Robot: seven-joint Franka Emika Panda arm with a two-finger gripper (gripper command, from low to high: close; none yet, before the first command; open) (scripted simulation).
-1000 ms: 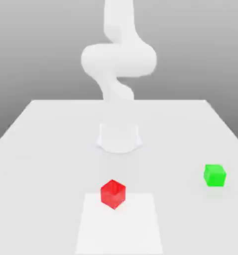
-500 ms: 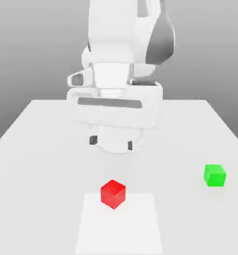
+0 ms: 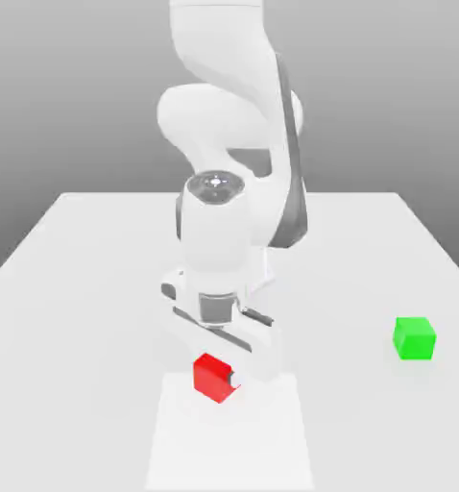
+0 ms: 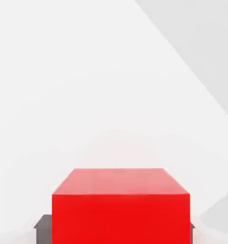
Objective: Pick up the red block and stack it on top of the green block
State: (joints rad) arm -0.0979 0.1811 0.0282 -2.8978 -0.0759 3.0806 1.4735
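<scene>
Now, red block: the red block (image 3: 211, 376) is sitting on the desk (image 3: 80, 279), on the paler square patch (image 3: 229, 437) marked on the desk near the front edge, close to that patch's far edge.
Red block, hand view: the red block (image 4: 120, 205) is showing its top face and one side face, with dark finger pads (image 4: 41, 228) peeking out at both of its sides.
Claw: the claw (image 3: 219, 370) is pointing down over the red block with its fingers drawn together against the block's two sides, so I am reading it as clamped on the red block.
Lift: the red block's underside is looking level with the desk, so I am judging that it is not yet raised.
Green block: the green block (image 3: 414, 338) is resting on the desk well apart from the red block, toward the exterior view's right, with nothing on top of it.
Progress: judging by this, the approach and the grasp are looking done; lifting, carrying across to the green block and setting down on top of it are all remaining.
Pointing: the red block is a plain cube, so it is having no long axis; it is standing flat, turned so that one vertical edge is facing the exterior camera.
Green block's turn: it is sitting nearly square to the exterior camera, unlike the red block.
</scene>
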